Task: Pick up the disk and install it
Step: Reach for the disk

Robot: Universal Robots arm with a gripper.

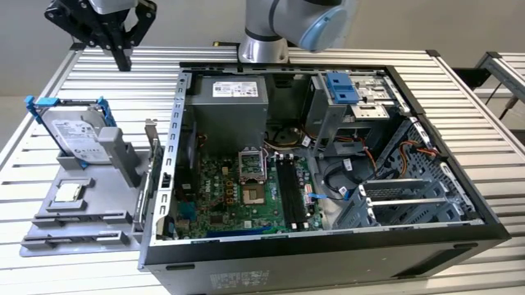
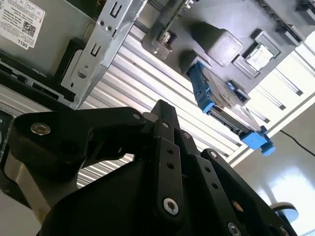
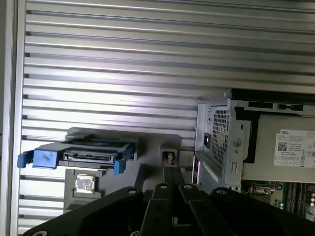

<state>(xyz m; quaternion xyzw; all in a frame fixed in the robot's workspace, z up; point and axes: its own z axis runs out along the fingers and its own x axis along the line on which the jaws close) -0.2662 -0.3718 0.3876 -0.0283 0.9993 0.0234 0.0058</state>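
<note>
The disk [image 1: 78,132] is seated upright at the grey fixture [image 1: 90,230] edge nearest the gripper [image 1: 123,64]. The gripper is held empty over a table [image 1: 147,80] corner, fingers pressed together.

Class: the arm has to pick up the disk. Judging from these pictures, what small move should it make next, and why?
Probably carry the gripper across until it is over the disk. In the exterior view the gripper hangs above the bare table, well apart from the disk, its fingers shut on nothing. The disk stands on edge in its grey holder beside the case, not yet picked up.
</note>
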